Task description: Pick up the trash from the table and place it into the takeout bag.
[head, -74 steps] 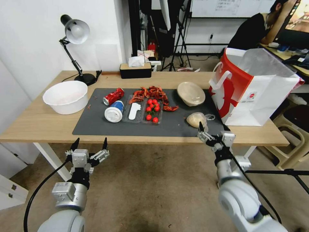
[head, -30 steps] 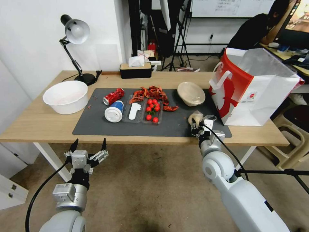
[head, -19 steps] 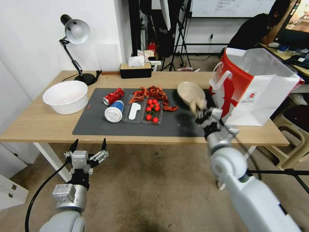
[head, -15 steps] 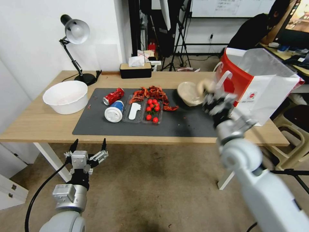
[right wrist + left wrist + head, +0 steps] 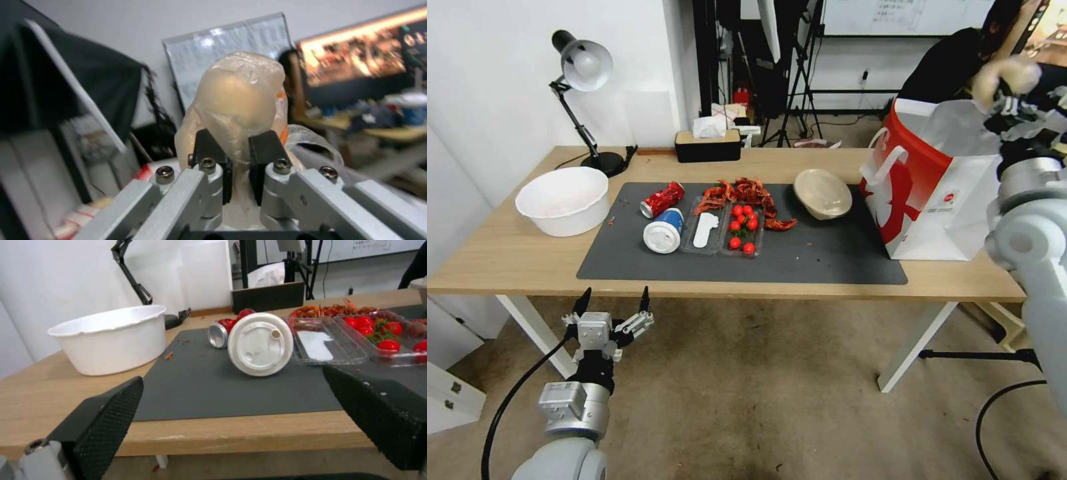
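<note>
With its jaws pinching the wrapped bun (image 5: pixel 236 106), the right gripper (image 5: pixel 1006 100) should centre over the takeout bag (image 5: pixel 940 193) before letting go.

Even, bright indoor light; soft shadows.
Motion blur smears the right gripper (image 5: pixel 1012 100); a glowing monitor (image 5: pixel 356 63) behind it is defocused. Head view bows straight edges outward.

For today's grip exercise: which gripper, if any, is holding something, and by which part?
The right gripper pinches the wrapped bun by its lower end, high above the takeout bag. The left gripper holds nothing.
</note>
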You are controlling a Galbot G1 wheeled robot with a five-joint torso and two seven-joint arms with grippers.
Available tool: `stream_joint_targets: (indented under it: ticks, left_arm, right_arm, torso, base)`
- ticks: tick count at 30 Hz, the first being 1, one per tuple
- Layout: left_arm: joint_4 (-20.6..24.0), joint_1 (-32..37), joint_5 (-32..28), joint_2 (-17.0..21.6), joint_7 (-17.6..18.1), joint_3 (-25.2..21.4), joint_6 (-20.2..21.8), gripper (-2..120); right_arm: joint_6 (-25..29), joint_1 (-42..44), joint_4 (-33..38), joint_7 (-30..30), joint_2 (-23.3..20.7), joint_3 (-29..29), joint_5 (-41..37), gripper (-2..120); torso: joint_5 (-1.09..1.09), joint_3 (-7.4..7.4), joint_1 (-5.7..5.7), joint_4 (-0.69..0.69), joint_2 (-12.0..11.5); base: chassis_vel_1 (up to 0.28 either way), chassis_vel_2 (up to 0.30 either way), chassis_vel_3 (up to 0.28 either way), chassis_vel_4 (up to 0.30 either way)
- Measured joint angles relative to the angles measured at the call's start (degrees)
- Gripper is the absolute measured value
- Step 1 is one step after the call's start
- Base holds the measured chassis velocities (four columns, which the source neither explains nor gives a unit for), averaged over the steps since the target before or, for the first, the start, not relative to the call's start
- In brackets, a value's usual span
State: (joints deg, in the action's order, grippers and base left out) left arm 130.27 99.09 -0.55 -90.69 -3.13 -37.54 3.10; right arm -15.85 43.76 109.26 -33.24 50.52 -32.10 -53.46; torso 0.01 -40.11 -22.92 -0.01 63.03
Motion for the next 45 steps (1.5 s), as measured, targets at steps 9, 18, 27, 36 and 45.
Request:
stream_joint_targets:
  ticks: [9,18,27,36,45]
  left_arm:
    - [0.0,0.4,0.1,0.0,0.0,-0.3,-0.7,100]
    - [0.0,0.6,0.5,-0.2,0.0,-0.4,-1.0,100]
    - [0.0,0.5,0.8,-0.5,0.0,-0.2,-1.0,100]
    - [-0.1,0.5,0.9,-0.5,0.0,-0.1,-1.1,100]
    - [-0.3,0.2,0.9,-0.5,0.0,-0.1,-1.1,100]
  right_arm:
    - [-3.5,-0.9,-1.9,-2.5,1.4,1.7,-0.1,22]
    - [-4.5,-1.7,-2.0,-2.8,1.2,2.0,0.1,58]
    - [-4.6,-1.5,-1.2,-2.7,0.7,1.6,0.2,89]
    - [-2.0,-1.5,-0.3,-0.8,0.4,1.1,-1.3,100]
    - [7.5,3.6,5.9,12.5,0.3,0.2,-3.6,100]
  torso:
    - [-0.01,0.0,0.0,0.01,0.0]
    - [-0.02,0.0,0.0,0.01,0.0]
    - [-0.01,0.0,0.0,0.01,0.0]
    - [-0.01,0.0,0.0,0.0,0.0]
    - [-0.02,0.0,0.0,0.01,0.0]
  base:
    - [0.0,0.0,0.0,0.0]
    - [0.0,0.0,0.0,0.0]
    - [0.0,0.0,0.0,0.0]
    - [0.0,0.0,0.0,0.0]
    - [0.0,0.0,0.0,0.0]
